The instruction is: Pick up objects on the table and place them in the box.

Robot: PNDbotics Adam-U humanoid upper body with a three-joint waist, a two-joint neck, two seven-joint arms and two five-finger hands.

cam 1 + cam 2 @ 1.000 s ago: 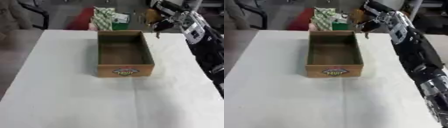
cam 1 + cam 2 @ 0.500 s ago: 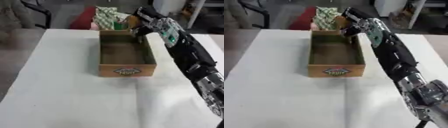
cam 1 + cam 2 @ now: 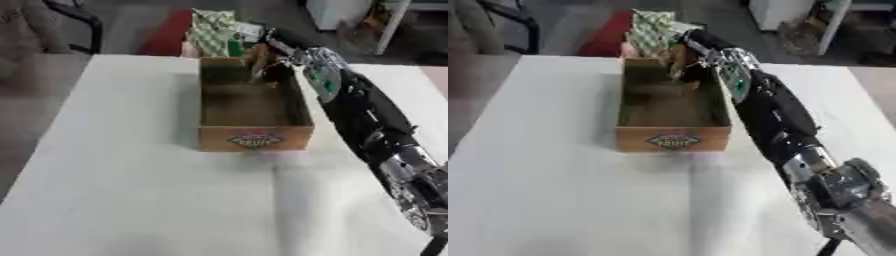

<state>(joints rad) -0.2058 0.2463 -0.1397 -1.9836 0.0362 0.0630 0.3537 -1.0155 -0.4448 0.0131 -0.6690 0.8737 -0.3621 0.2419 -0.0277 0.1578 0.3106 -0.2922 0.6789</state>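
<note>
One hand (image 3: 267, 62), our right, hangs over the box (image 3: 254, 137) on the tabletop (image 3: 122, 190), fingers curled around something brown (image 3: 257, 54).

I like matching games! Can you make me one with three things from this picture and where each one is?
Things:
1. cardboard box
2. right hand
3. green patterned package

Places:
a. beyond the far end of the box
b. above the box's far end
c. at the far edge of the white table

Pairs: 1-c, 2-b, 3-a
</note>
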